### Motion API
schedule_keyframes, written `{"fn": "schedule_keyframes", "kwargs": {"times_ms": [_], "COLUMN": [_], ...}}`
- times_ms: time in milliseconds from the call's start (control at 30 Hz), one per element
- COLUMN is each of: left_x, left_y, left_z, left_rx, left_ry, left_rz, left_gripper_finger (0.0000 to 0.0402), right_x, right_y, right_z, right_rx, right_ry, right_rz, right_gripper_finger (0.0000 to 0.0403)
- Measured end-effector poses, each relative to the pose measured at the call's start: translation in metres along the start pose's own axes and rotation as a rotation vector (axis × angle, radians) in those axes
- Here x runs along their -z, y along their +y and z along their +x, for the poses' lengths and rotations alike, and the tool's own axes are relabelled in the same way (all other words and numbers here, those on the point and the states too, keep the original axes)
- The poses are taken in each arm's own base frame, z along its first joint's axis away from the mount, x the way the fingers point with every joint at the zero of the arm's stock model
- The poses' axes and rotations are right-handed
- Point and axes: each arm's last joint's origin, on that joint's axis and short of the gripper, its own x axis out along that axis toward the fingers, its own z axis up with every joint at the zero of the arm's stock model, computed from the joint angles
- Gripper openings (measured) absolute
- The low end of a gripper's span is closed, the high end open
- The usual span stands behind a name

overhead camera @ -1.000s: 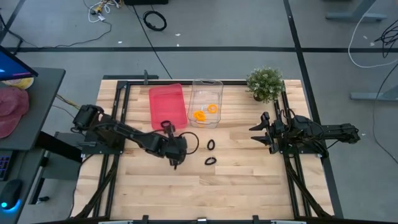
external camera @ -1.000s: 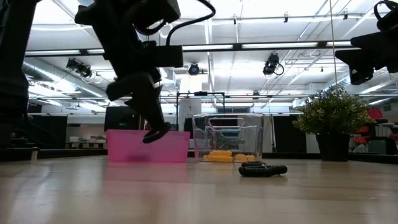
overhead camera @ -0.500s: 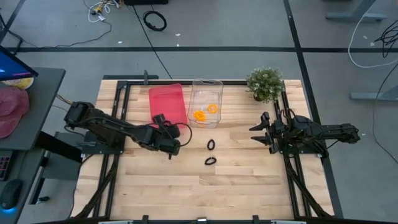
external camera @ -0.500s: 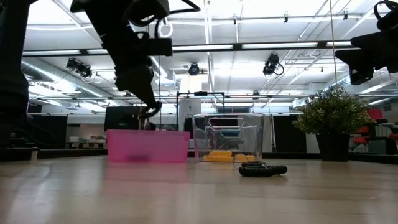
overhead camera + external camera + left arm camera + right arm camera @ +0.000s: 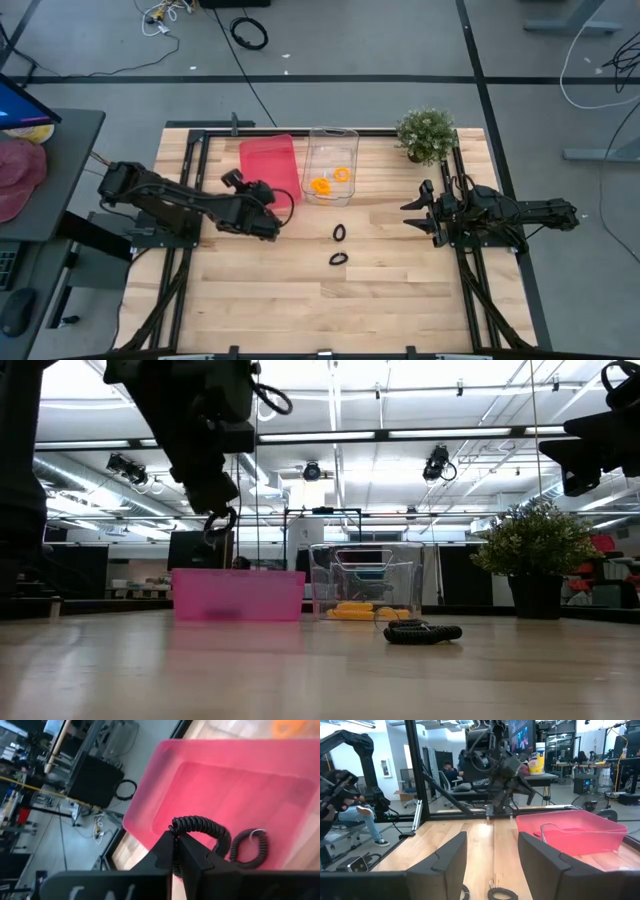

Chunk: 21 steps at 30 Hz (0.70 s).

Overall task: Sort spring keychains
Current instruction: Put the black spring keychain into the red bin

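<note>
My left gripper [image 5: 271,227] is shut on a black spring keychain [image 5: 202,827], raised just near of the pink bin [image 5: 270,165], which also shows in the low view [image 5: 238,595]. Another black keychain [image 5: 247,847] lies on the pink bin's floor. Two black keychains [image 5: 339,232] [image 5: 339,258] lie on the table's middle. Orange keychains [image 5: 320,186] lie in the clear bin [image 5: 333,130]. My right gripper [image 5: 408,215] is open and empty at the table's right. My left gripper pinches one spot of the black keychain's coil [image 5: 176,829] between its two shut fingers. The rest of the loop arcs out past the fingertips. In the low view the loop [image 5: 222,522] hangs at the fingertips, lifted clear of the table, higher than the pink bin's rim.
A potted plant [image 5: 427,133] stands at the table's far right corner. Black frame rails run along the table's left and right sides. Bare wood lies near of the two loose black keychains.
My left gripper has risen and gone toward the table's far left, toward the pink bin, staying shut on the black keychain. The keychain has gone up with it, from about the bin's height to above its rim.
</note>
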Motion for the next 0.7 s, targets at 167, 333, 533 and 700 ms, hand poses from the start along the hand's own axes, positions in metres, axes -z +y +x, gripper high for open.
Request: {"fn": "schedule_keyframes", "kwargs": {"times_ms": [167,333,533,700], "left_x": [0.005,0.005,0.003,0.003], "left_y": [0.002,0.002,0.001,0.001], "left_z": [0.01,0.013,0.013,0.013], "left_rx": [-0.023,0.016,0.025,0.024], "left_ry": [0.034,0.08,0.071,0.071], "left_rz": [0.002,0.003,-0.022,-0.04], "left_gripper_finger": [0.0018,0.0027,0.0092,0.0154], "right_x": [0.0,0.0,0.0,0.0], "right_y": [0.0,0.0,0.0,0.0], "right_z": [0.0,0.0,0.0,0.0], "right_rx": [0.0,0.0,0.0,0.0], "right_ry": [0.0,0.0,0.0,0.0], "right_rz": [0.0,0.0,0.0,0.0], "right_gripper_finger": [0.018,0.018,0.018,0.018]}}
